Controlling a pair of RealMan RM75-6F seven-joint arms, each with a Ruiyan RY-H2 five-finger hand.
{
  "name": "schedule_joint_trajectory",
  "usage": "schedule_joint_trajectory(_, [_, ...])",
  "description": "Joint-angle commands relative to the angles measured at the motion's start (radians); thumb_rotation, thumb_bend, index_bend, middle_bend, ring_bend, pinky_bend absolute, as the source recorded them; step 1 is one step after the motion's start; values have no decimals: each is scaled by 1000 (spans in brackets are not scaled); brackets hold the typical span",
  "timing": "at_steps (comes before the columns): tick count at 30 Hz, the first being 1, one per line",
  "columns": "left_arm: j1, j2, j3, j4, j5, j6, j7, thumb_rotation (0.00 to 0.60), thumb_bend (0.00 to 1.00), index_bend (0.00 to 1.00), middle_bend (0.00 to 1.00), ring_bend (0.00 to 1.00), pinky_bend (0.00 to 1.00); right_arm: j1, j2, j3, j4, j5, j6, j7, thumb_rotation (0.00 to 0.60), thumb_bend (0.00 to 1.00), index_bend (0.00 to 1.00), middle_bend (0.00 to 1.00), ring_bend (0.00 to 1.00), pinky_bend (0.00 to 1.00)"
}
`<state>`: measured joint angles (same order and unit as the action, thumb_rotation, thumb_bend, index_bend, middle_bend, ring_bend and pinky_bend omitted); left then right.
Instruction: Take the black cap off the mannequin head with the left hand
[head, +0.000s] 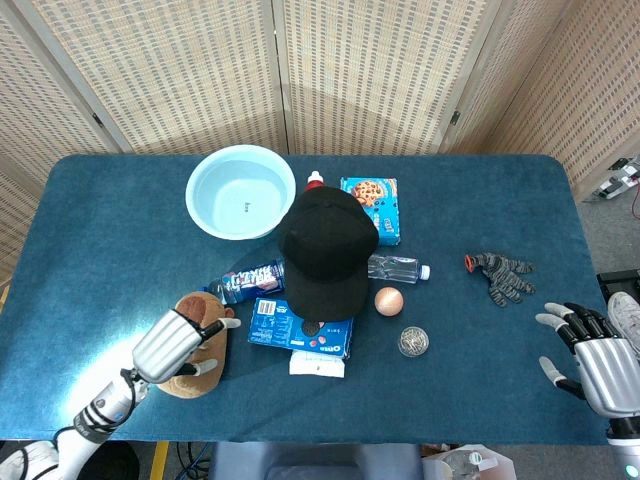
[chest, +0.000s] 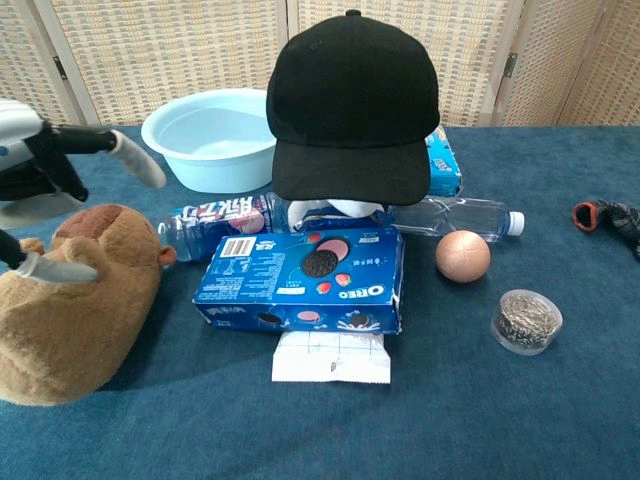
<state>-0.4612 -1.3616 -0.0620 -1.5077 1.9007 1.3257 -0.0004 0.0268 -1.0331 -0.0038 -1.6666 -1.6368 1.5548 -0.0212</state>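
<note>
The black cap sits on the mannequin head near the middle of the blue worktop, its brim facing the robot; only a sliver of the white head shows under the brim in the chest view. No robot hand touches it.

The left robot hand is above the brown plush toy at the near left, well apart from the cap. In the chest view its fingers are spread and hold nothing — one fingertip lies over the plush. The right robot hand is at the near right edge of the worktop, fingers apart and empty, seen only in the head view.

In front of the cap lies a blue Oreo box, with a white packet just at its near edge. A dark-labelled bottle lies on its side between the plush and the cap, and a clear bottle lies to the cap's right. Near that are a copper-coloured ball and a small round tin of metal pieces. Behind the cap stand a light blue basin and a blue cookie box. A dark glove with an orange cuff lies to the right — well apart from the right robot hand.
</note>
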Motion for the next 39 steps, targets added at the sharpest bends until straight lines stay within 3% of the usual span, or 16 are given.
schedule_joint_trajectory(1, [-62, -83, -27, 71, 22, 2, -29, 600, 52, 338, 990, 964, 1000, -4, 1, -1, 1, -1, 5, 2, 600, 283, 298, 226, 151, 219])
schedule_joint_trajectory(18, [-241, -272, -85, 246, -26, -36, -51, 600, 53, 385, 1000, 985, 1000, -19, 5, -4, 16, 11, 9, 16, 600, 283, 298, 226, 151, 219])
schedule_joint_trajectory(32, [-326, -400, -120, 372, -111, -44, -45, 600, 59, 408, 1000, 995, 1000, -27, 8, -2, 25, 21, 11, 26, 600, 283, 298, 226, 151, 219])
schedule_joint_trajectory(39, [-351, -444, -120, 421, -139, -35, -58, 600, 108, 426, 1000, 1000, 1000, -32, 8, -2, 34, 27, 12, 35, 600, 283, 298, 226, 151, 219])
